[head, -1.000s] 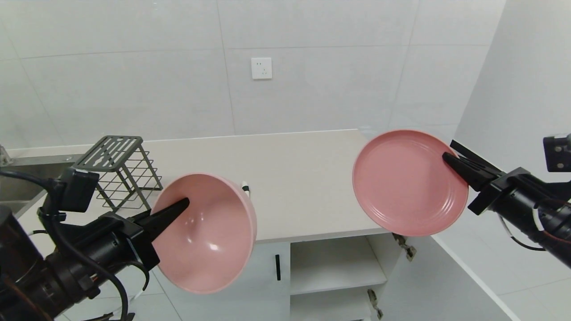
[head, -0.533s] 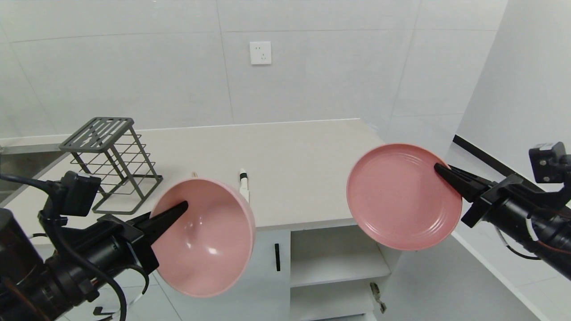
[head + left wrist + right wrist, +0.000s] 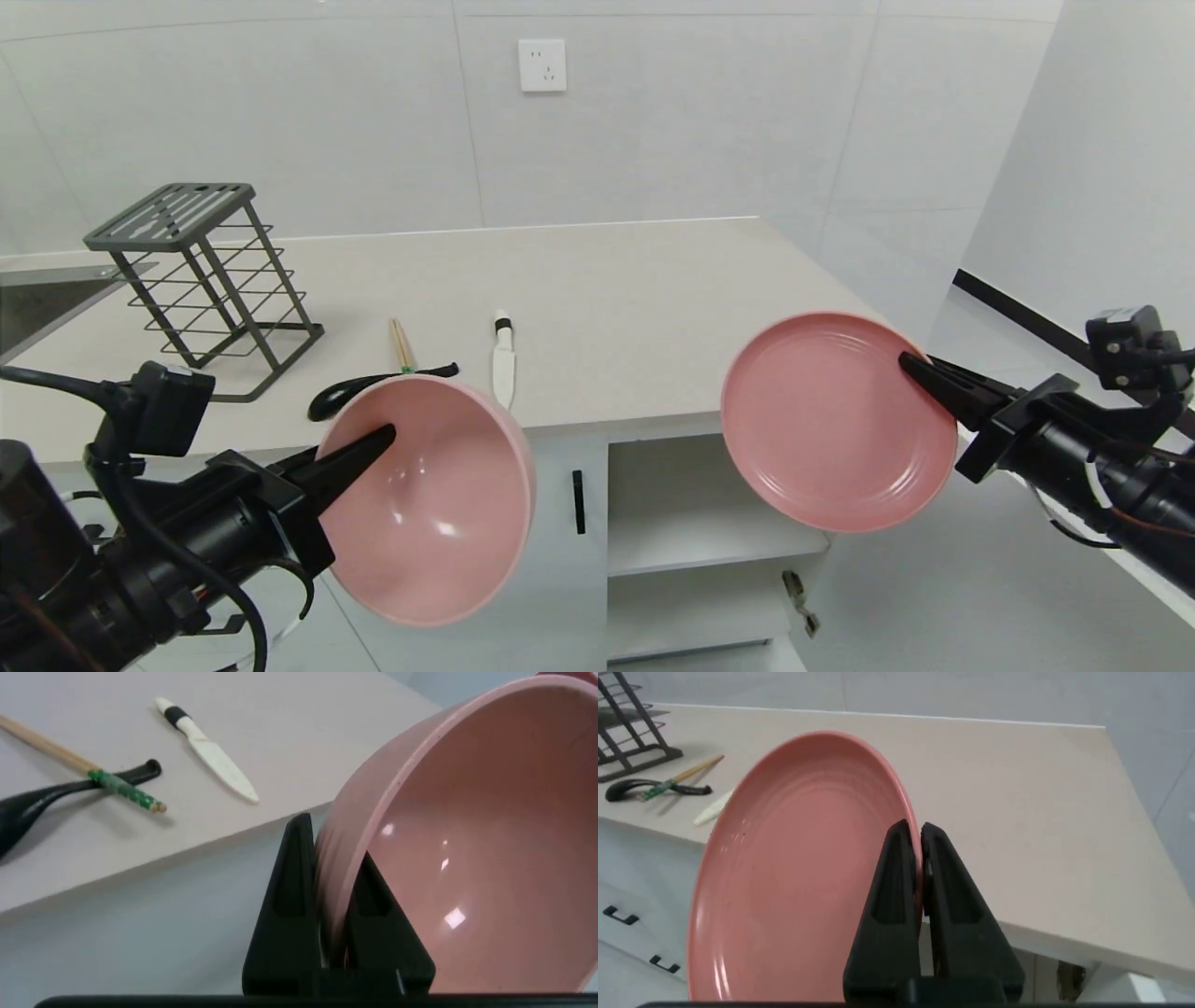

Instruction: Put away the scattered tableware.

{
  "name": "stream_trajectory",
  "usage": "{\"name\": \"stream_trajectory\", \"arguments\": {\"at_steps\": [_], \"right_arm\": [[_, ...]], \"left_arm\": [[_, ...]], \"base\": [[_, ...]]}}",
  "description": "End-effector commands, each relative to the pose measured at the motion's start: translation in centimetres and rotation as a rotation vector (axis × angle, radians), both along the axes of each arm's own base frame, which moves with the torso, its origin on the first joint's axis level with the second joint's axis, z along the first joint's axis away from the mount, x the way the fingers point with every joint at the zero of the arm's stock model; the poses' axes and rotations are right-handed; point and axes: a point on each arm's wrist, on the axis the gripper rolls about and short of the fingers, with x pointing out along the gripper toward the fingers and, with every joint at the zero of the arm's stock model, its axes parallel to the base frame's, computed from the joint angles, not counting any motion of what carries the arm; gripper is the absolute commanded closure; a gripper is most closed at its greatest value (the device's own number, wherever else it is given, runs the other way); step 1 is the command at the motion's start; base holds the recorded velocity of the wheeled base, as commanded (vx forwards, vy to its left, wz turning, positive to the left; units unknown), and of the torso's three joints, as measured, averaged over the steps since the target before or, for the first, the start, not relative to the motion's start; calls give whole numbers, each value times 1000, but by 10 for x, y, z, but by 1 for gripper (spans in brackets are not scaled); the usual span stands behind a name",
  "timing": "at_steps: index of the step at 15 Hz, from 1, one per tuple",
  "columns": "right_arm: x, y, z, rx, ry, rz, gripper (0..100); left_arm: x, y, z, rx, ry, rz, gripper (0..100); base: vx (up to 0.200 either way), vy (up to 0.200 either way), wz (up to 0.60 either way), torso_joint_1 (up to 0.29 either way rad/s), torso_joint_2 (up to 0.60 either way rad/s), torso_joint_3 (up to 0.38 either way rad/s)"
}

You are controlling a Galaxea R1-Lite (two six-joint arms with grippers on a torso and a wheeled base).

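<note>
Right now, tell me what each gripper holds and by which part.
The left gripper clamps the pink bowl by its rim; the right gripper clamps the pink plate by its rim.

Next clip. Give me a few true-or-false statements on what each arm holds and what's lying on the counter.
The left tool is shut on the rim of a pink bowl. True.
The right tool holds a cup. False: it grips a pink plate by its rim.
A white knife lies on the counter. True.
The chopsticks stand in the wire rack. False: they lie on the counter beside it, across a black spoon.
</note>
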Motion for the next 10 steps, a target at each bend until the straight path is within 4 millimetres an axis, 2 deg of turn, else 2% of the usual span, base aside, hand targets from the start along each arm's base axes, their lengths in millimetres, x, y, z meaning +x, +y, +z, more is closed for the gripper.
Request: {"name": "stream_trajectory", "arguments": {"at_steps": [1,10], "right_arm": [[2,1,-3,-2,11,1,100],[0,1,-7,-8,34,6,100]], "left_arm": [[2,-1,-2,3,11,0,100],[4,-2,-8,18,41,-1,100]], "base": [[0,0,0,-207,515,281],[0,0,0,-189,485,296]]}}
